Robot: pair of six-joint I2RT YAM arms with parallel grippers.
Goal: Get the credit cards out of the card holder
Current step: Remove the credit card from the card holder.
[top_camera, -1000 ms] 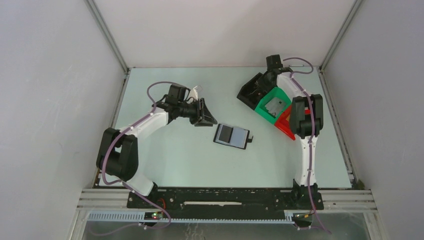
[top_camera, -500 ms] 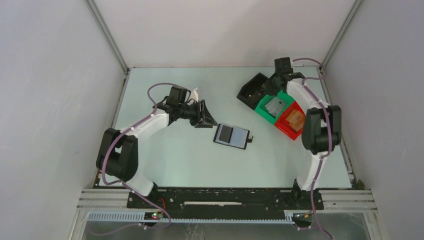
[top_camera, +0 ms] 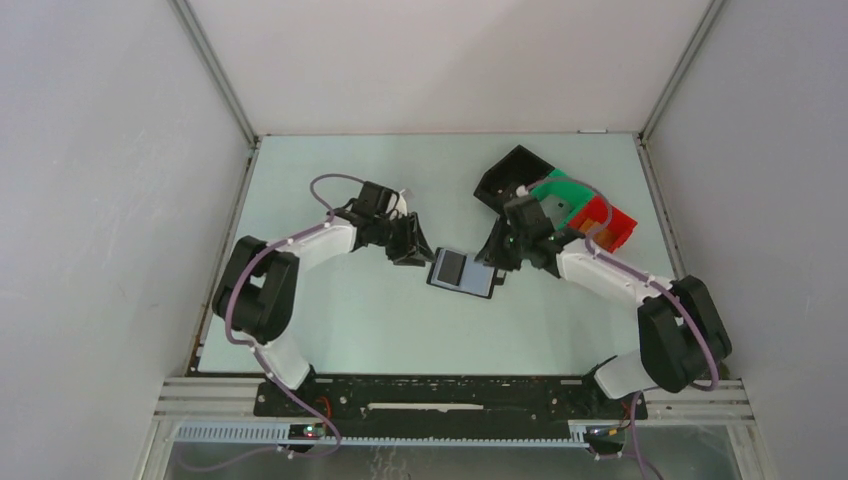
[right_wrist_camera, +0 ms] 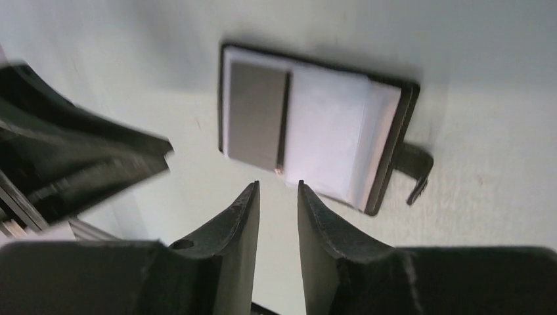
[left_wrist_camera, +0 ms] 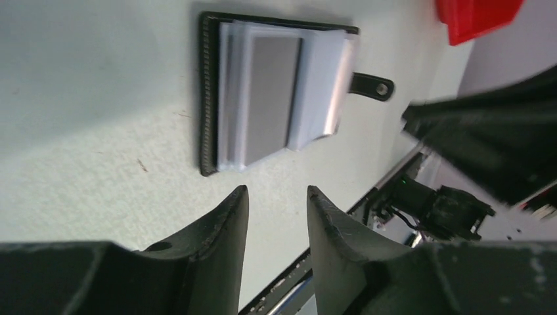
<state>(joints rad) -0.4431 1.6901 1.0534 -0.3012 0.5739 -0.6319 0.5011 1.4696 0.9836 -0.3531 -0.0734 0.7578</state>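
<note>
The card holder lies open and flat on the table, its closure tab on the right edge. Cards sit in its pockets: a darker grey one on the left half and a pale bluish one on the right half. My left gripper is just left of the holder, slightly open and empty. My right gripper is just behind its right half, narrowly open and empty. The left wrist view shows the holder ahead of my left gripper. The right wrist view shows the holder ahead of my right gripper.
A black open bin, a green bin and a red bin stand in a row at the back right, partly behind my right arm. Enclosure walls ring the table. The two grippers face each other across the holder.
My right arm has swung from the bins at the back right down to the card holder. My left gripper has edged closer to the holder's left side. The holder has not moved.
</note>
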